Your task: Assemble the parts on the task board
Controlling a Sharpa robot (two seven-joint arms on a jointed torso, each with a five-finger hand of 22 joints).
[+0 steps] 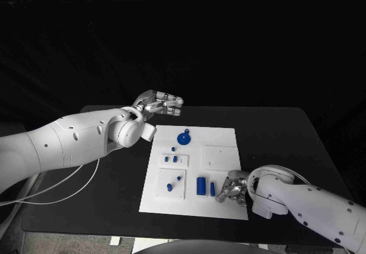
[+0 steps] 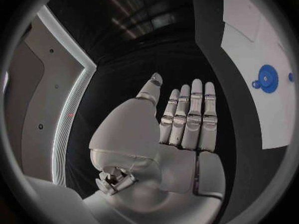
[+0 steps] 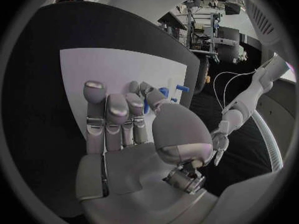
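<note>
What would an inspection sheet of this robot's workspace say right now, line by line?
Surface: black table, bare around the board.
Job's things: white task board in the middle; a round blue gear near its far end; small blue parts mid-board; a blue cylinder near the right hand.
Clutter: nothing seen.
Hands: left hand raised beyond the board's far left corner, fingers straight, holding nothing; right hand over the board's near right part, fingers curled, cannot tell whether it holds a part.
Cables: a white cable loops under the left arm.
Surroundings: dark.
</note>
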